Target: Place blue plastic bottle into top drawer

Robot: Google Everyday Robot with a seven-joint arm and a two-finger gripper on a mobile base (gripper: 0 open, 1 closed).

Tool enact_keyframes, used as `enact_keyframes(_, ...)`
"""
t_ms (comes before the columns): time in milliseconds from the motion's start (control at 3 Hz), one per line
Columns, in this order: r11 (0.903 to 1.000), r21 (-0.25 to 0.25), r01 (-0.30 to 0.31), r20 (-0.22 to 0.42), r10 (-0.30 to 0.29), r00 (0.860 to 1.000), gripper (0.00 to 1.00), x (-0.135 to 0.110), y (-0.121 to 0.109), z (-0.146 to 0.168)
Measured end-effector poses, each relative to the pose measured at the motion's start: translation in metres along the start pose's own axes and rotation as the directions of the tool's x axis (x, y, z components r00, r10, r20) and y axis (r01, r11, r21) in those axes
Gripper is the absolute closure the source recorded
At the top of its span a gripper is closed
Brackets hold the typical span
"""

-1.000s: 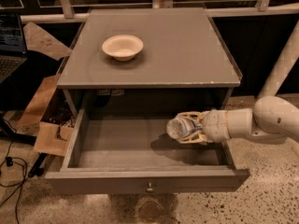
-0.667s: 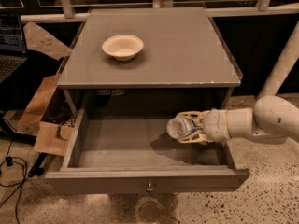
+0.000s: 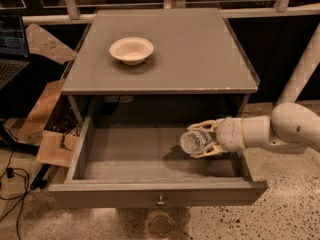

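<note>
Top drawer (image 3: 110,194) is sitting pulled out, wide open toward the camera. My end effector (image 3: 206,140) is reaching in over its right part, coming across the right side wall. It is opening around the blue plastic bottle (image 3: 192,141), one finger (image 3: 204,126) above and one below, bottle lying sideways with one end pointing left into the drawer. A dark shadow is falling on the drawer floor right under the bottle. I cannot tell whether the bottle is touching the floor. I am seeing nothing else lying in the drawer.

The cream bowl (image 3: 131,49) is sitting upright on the counter (image 3: 200,54), left of centre, well apart from the bottle, looking bare inside.

Edges: my white arm (image 3: 280,129) is crossing just over the drawer's right wall. The counter's front edge is overhanging the back of the drawer. The bottle is sitting forward of that edge. The left and middle of the drawer floor are showing bare. The small metal knob (image 3: 160,200) is sitting centred on the drawer front.

Around: cardboard boxes (image 3: 47,134) are leaning on the floor left of the counter, a laptop (image 3: 11,44) at far left, cables (image 3: 10,176) trailing below it. A white pole (image 3: 300,69) is slanting at the right, behind my arm.
</note>
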State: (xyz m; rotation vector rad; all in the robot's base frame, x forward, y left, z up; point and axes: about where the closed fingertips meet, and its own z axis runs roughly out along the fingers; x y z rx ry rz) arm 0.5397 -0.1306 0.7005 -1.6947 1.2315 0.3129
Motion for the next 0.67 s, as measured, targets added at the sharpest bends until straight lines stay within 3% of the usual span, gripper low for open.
enact_keyframes(333, 1.0000, 0.000, 0.000, 0.000, 0.000, 1.000, 0.00, -0.0001, 0.0000, 0.0001)
enact_keyframes(667, 1.0000, 0.000, 0.000, 0.000, 0.000, 1.000, 0.00, -0.0001, 0.0000, 0.0001)
